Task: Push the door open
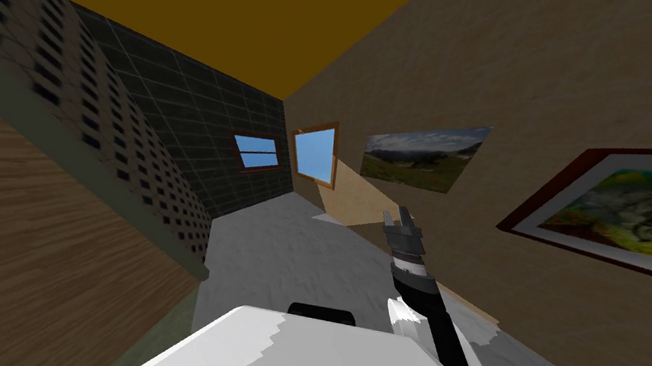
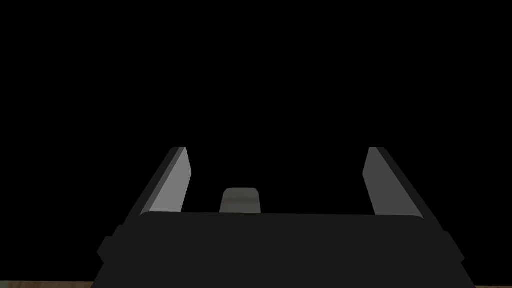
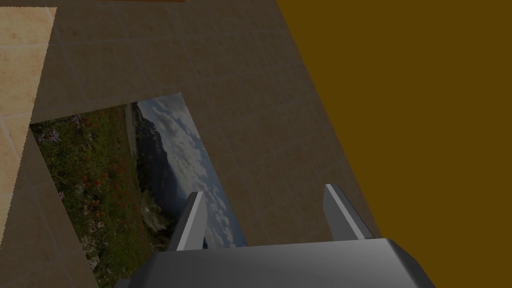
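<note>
two windows, one wide (image 1: 255,152), one squarish (image 1: 314,152), two wall pictures, one framed (image 1: 625,207), one frameless (image 1: 423,155), two end effectors, left (image 2: 277,150), right (image 1: 398,213)

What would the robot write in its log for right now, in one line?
right gripper: open, held up near brown wall | left gripper: open, facing black area | landscape picture: ahead of right gripper

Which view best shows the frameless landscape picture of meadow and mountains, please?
The right wrist view: the frameless landscape picture is close, its flowers and clouds plain. The head view has it whole but small. The left wrist view faces a black area.
</note>
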You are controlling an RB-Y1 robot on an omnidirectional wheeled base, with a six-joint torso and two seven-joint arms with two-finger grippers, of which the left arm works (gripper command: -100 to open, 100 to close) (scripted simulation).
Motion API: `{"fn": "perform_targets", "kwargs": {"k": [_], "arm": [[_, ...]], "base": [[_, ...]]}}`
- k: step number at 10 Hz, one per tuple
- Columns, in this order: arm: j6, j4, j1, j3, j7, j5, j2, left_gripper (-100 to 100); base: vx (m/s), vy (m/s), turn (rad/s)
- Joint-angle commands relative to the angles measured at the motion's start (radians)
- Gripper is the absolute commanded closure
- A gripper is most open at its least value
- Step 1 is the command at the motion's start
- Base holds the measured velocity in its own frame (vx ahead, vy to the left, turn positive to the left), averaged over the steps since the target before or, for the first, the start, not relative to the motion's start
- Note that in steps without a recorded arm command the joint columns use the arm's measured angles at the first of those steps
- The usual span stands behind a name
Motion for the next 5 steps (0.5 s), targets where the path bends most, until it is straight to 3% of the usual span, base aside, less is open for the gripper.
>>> {"fn": "perform_targets", "kwargs": {"k": [1, 5], "arm": [[-0.006, 0.005, 0.009, 0.003, 0.002, 0.000, 0.008, -100], [-0.010, 0.006, 0.006, 0.000, 0.000, 0.001, 0.028, -100]], "base": [[-0.225, 0.003, 0.004], [-0.228, 0.019, -0.002]]}}
